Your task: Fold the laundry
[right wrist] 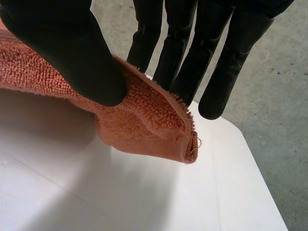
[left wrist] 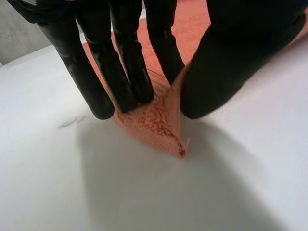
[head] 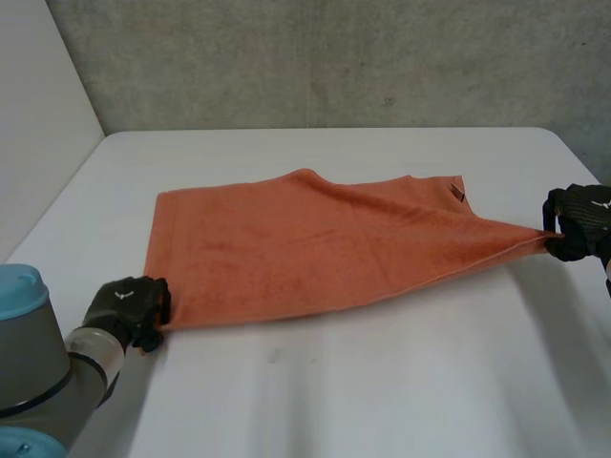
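Pinching the near corners, both hands are setting up the first fold of the orange towel [head: 305, 248], which is lying spread on the white tabletop [head: 382, 401], long axis running side to side. The left hand [head: 129, 307] is clamping its corner low; the right hand [head: 580, 224] is clamping its corner lifted and taut. Next, probably, both corners are needing carrying to the far edge.

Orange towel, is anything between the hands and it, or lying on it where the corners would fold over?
Nothing visible. The left hand pinches the orange towel at its near left corner, the right hand at its near right corner; nothing lies on it.
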